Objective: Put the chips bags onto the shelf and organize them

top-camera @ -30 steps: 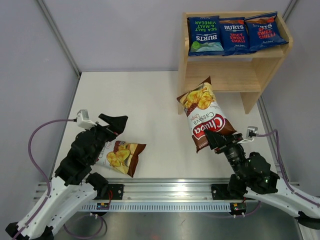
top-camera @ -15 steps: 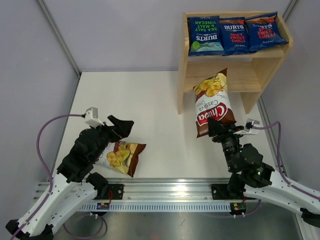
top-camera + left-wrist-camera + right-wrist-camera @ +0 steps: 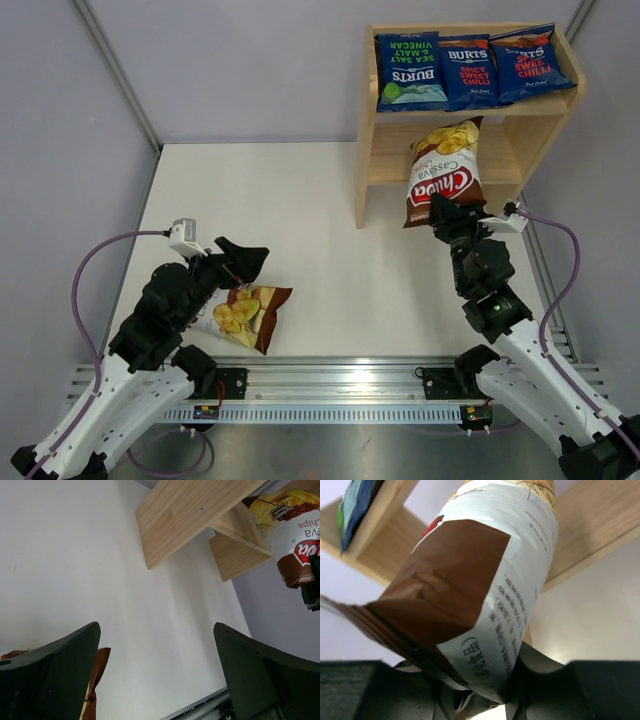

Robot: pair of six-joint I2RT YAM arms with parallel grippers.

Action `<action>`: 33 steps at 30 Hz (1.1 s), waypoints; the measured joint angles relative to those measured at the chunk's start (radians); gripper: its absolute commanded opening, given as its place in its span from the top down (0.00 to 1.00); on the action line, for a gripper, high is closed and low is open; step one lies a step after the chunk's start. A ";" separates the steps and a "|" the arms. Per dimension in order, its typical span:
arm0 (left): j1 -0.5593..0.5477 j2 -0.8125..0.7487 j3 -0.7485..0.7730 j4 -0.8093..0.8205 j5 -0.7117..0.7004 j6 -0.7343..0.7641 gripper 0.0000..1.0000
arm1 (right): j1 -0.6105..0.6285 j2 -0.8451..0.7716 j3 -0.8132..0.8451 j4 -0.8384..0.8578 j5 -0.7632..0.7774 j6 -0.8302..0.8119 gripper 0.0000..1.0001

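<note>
Left arm (image 3: 170, 305) covers half the lying Chuba bag (image 3: 252, 312); top of the held Chuba bag (image 3: 485, 580) runs off-frame

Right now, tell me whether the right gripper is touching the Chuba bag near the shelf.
Touching. The right wrist view shows the crimped bottom edge of the Chuba bag pinched in the right gripper, jaws closed against both its sides.

Your right hand (image 3: 441, 208) has carried the Chuba bag (image 3: 443, 172) away from the middle of the desk (image 3: 300, 200) and up to the shelf (image 3: 372, 130). A second ago the bag leaned to the left. Now it points almost straight away from the hand, with its yellow top end at the opening of the lower tier. Your left hand (image 3: 243, 262) has drifted slightly to the right, toward the middle of the desk.
</note>
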 measured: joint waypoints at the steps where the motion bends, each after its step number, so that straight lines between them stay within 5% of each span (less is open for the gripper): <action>1: 0.000 -0.006 -0.003 0.003 0.005 0.003 0.01 | -0.051 0.003 0.000 0.006 -0.042 0.019 0.81; 17: 0.000 -0.017 -0.042 0.002 0.080 0.055 0.01 | -0.704 0.296 0.019 0.166 -0.738 0.370 0.73; 33: 0.000 -0.080 -0.042 -0.050 0.079 0.112 0.01 | -0.759 0.489 0.075 0.266 -0.782 0.565 0.45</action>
